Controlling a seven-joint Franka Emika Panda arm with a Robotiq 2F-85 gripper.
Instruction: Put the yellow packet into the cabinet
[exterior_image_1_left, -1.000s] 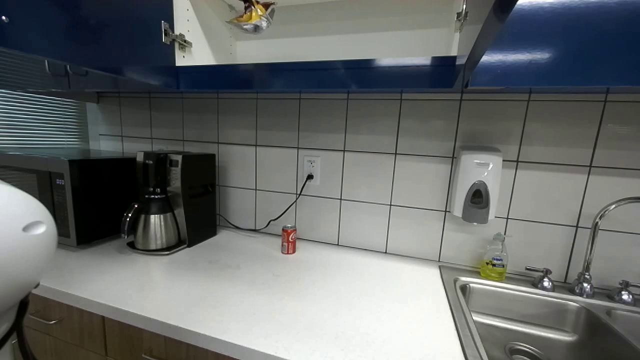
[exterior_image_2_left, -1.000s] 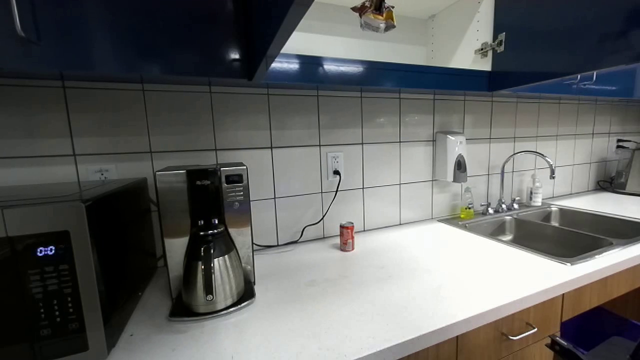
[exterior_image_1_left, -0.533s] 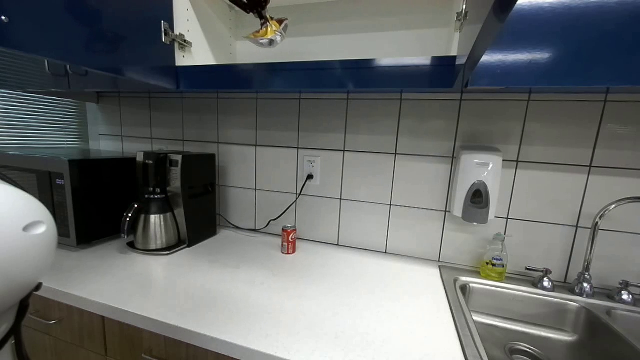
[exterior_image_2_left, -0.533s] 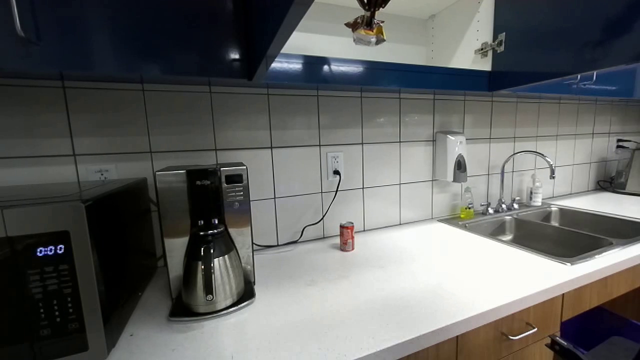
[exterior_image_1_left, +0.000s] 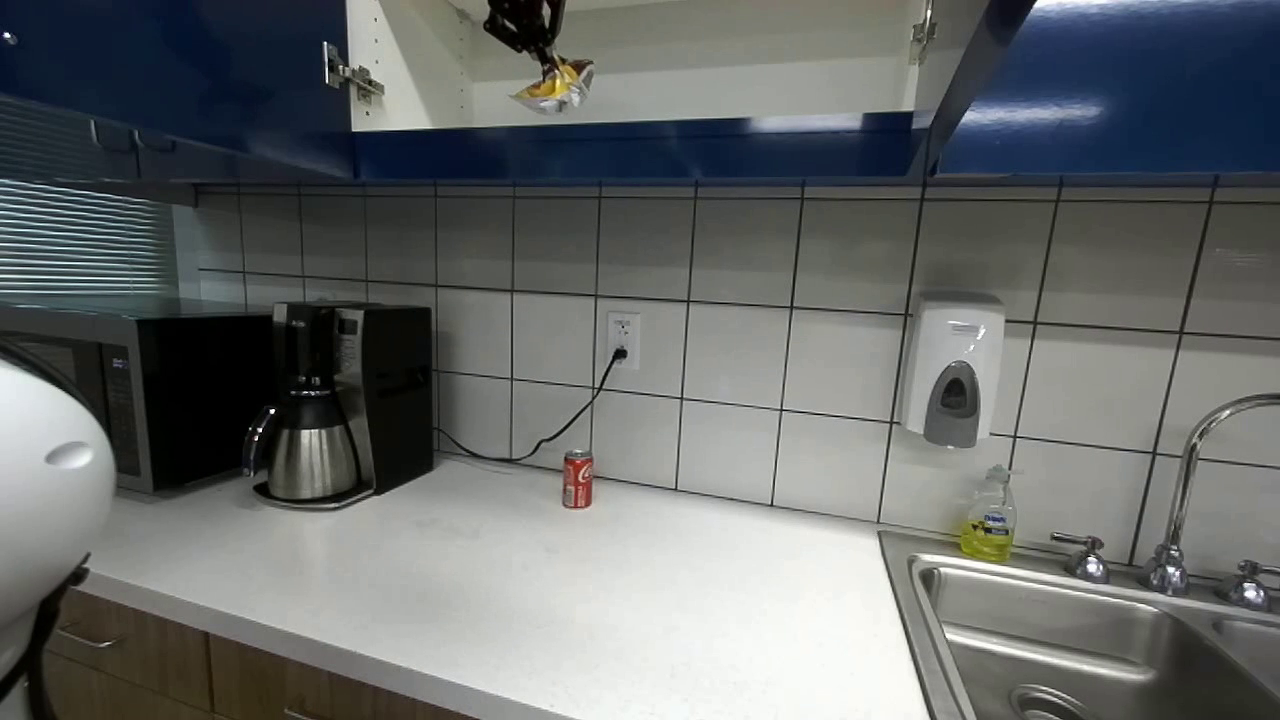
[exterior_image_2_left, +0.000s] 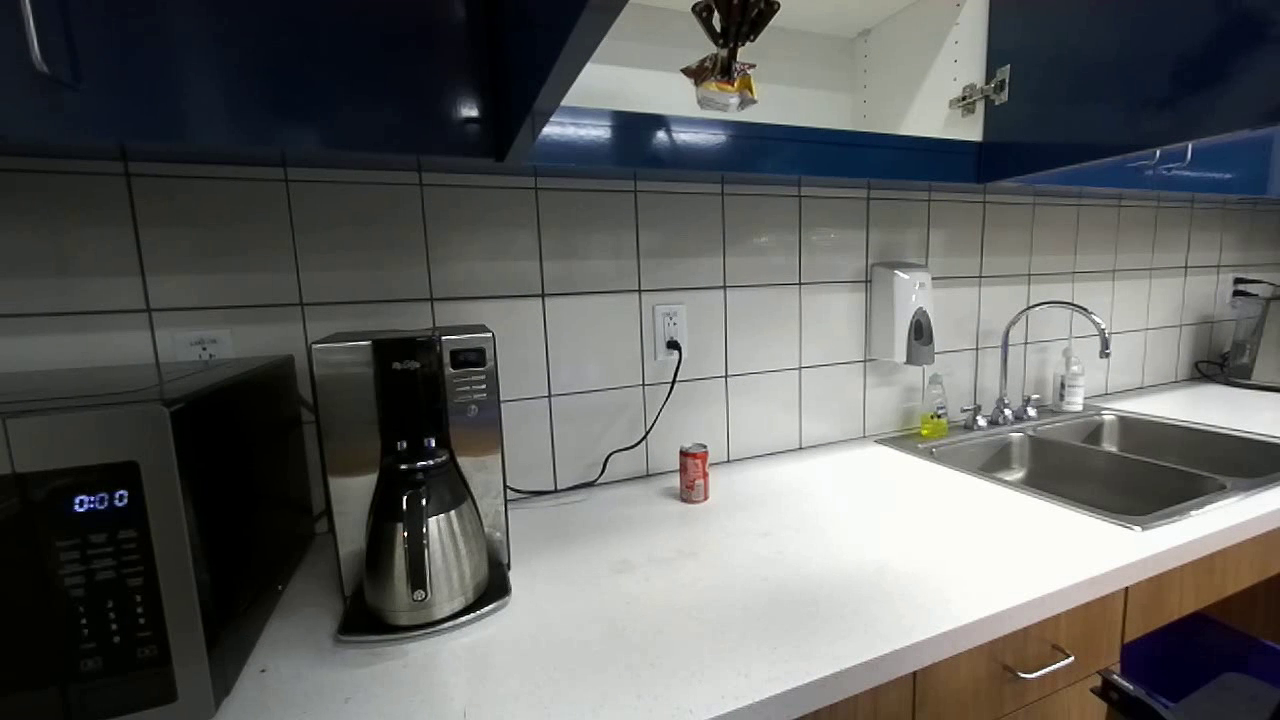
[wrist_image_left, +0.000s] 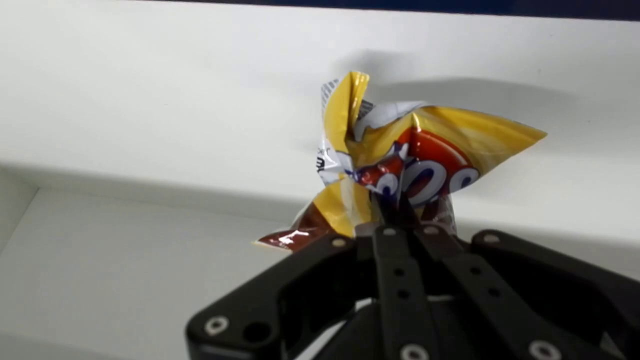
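Observation:
The yellow packet is a crumpled yellow, red and brown wrapper. It hangs from my gripper in front of the open upper cabinet in both exterior views: packet (exterior_image_1_left: 560, 92), packet (exterior_image_2_left: 727, 97), cabinet (exterior_image_1_left: 720, 75), cabinet (exterior_image_2_left: 920, 70). My gripper, in both exterior views (exterior_image_1_left: 548, 62) (exterior_image_2_left: 727, 66), points down and is shut on the packet. In the wrist view the packet (wrist_image_left: 435, 155) is pinched between the black fingers of the gripper (wrist_image_left: 400, 215), its shadow falling on the white cabinet surface (wrist_image_left: 150, 100). The packet covers the fingertips. I cannot tell whether it touches the cabinet floor.
The cabinet's blue lower edge (exterior_image_1_left: 640, 150) runs below the packet. Open blue doors (exterior_image_1_left: 180, 80) (exterior_image_1_left: 1120, 90) flank the opening. A red can (exterior_image_1_left: 577, 480), coffee maker (exterior_image_1_left: 350, 400), microwave (exterior_image_1_left: 200, 390) and sink (exterior_image_1_left: 1060, 610) are on the counter below.
My gripper and the packet have moved down, to the right in an exterior view and slightly left in an exterior view. More of the gripper shows. The packet stays held.

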